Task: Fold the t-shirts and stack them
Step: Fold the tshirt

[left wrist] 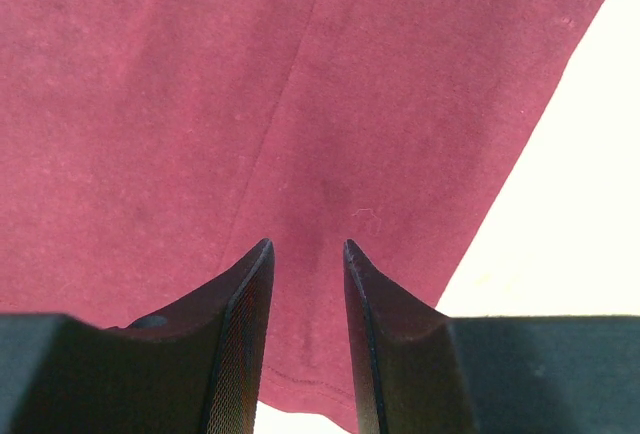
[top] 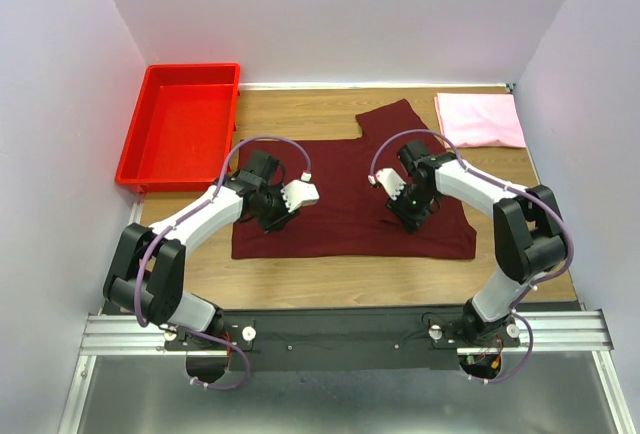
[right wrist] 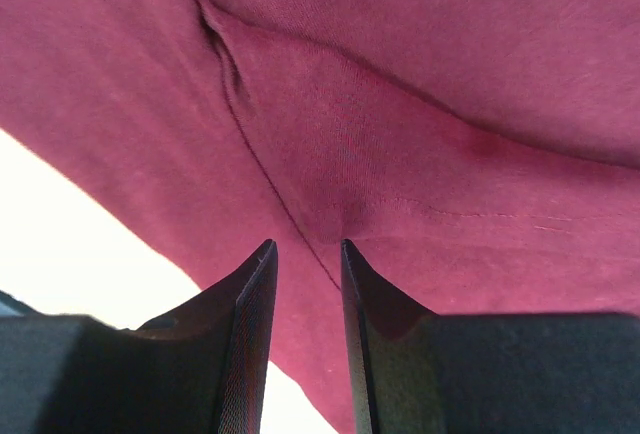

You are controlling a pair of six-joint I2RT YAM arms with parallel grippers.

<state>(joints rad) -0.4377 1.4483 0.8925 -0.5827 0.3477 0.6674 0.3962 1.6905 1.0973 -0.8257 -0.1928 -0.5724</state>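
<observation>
Item 1: dark maroon soft cloth t-shirt [top: 345,226]. We are finding it lying spread across the middle of the brown wooden tabletop [top: 300,276], flattened for folding.

Item 2: left gripper [left wrist: 307,246]. Its jaws are part open over the maroon cloth near an edge, a faint crease running in between them.

Item 3: right gripper [right wrist: 305,246]. It is part open just over a puckered fold of the same shirt; we are judging the paired grippers as meant for one even fold.

Item 4: light pink cloth t-shirt [top: 480,119]. It is sitting folded at the far right corner, waiting as the stack's base.

Item 5: bright red rigid plastic bin [top: 185,129]. It is occupying the far left corner.
</observation>
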